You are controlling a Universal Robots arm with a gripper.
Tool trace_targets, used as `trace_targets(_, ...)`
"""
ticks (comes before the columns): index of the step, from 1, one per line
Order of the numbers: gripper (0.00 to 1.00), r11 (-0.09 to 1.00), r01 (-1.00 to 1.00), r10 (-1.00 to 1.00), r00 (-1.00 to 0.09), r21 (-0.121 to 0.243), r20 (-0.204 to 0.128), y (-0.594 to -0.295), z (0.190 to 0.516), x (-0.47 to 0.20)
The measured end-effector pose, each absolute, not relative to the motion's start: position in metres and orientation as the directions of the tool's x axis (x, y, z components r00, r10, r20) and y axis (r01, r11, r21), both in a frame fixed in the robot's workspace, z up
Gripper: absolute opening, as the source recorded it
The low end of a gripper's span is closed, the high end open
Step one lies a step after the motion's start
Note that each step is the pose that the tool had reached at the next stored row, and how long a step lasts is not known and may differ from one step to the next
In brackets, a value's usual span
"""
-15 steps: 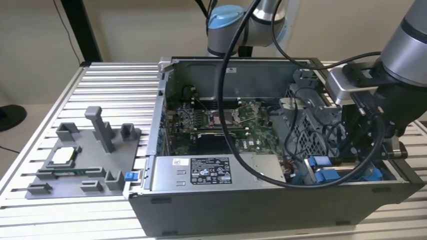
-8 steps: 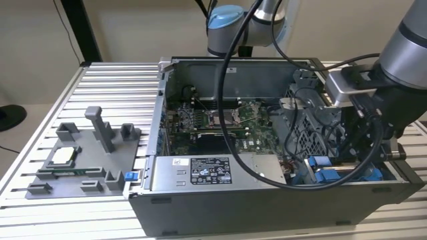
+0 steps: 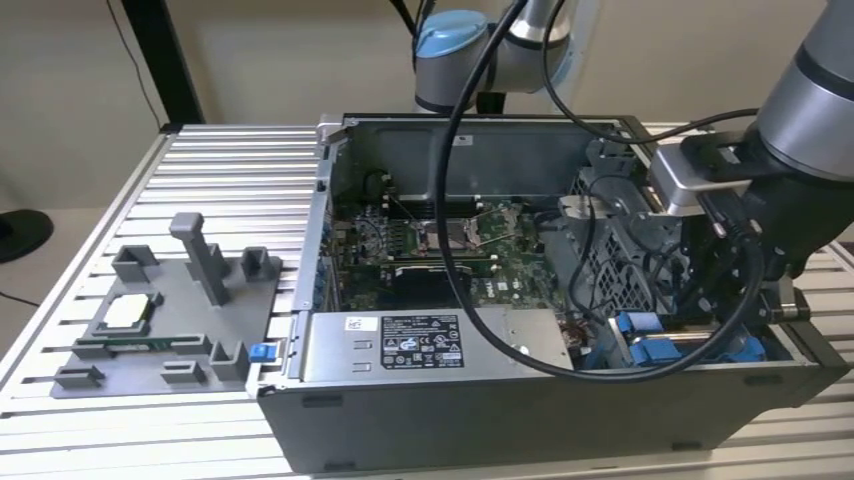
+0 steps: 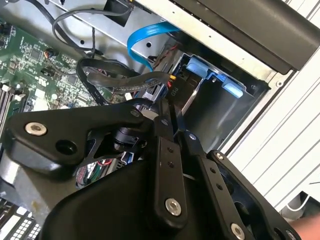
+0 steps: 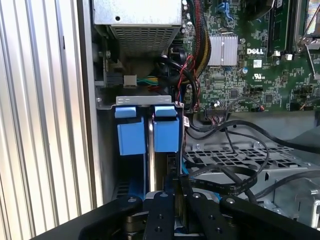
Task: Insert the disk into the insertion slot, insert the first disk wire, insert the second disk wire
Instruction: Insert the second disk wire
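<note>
**Gripper working down at the drive bay**

Nearest, at the exterior view's right front corner of the computer case (image 3: 534, 420), the gripper (image 5: 177, 197) reaches down into the insertion slot (image 5: 135, 175), fingers pressed together, apparently pinching something thin, likely a wire connector. The disk (image 5: 162, 165) sits upright in the slot, blue carrier tabs up. Farther in lies the motherboard (image 3: 441, 245).

Exterior view: high, off the arm, looking down at an angle into the open computer case (image 3: 534, 300) on the slatted bench (image 3: 200, 160) — mid distance, whole case in frame. Both wrist views sit close, looking past the black fingers (image 4: 167, 150) (image 5: 165, 210) into the case. Both wrist views share the blue drive-bay clips (image 4: 232, 89) (image 5: 165, 127) and the motherboard (image 4: 30, 60) (image 5: 260, 60) — the exterior view sees these too.
</note>
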State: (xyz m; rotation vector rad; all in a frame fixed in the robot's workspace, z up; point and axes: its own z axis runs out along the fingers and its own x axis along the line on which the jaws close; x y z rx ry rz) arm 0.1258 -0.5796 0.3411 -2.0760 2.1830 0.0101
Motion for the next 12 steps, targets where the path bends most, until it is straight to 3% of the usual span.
trace_targets(12,0.00,0.054,-0.995,-0.994,-0.046,-0.084,-0.098,-0.5793,0.3372,0.1258)
